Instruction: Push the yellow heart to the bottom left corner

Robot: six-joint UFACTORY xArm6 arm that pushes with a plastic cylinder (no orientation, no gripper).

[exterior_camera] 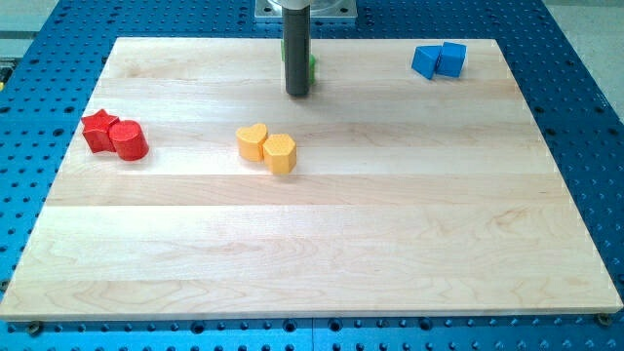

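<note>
Landmark: yellow heart [252,141], mid-board, touching the yellow hexagon [280,153] on its right.
My tip [297,94]: bare rod, nothing to open or clench; above and slightly right of the heart, well apart.
Behind rod: green block [311,65], mostly hidden.
Far left of heart: red star [98,129], red cylinder [129,140].
Far upper right: two blue blocks [439,60].
Approach, my judgement: come in at the heart's upper-right edge, above the hexagon, then push diagonally down-left across the board [322,253].
Risk: dragging the hexagon along.

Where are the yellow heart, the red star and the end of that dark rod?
yellow heart [253,140], camera view, on its top face.
red star [98,127], camera view, on its top face.
my tip [297,94], camera view, the rod's very end.
</note>
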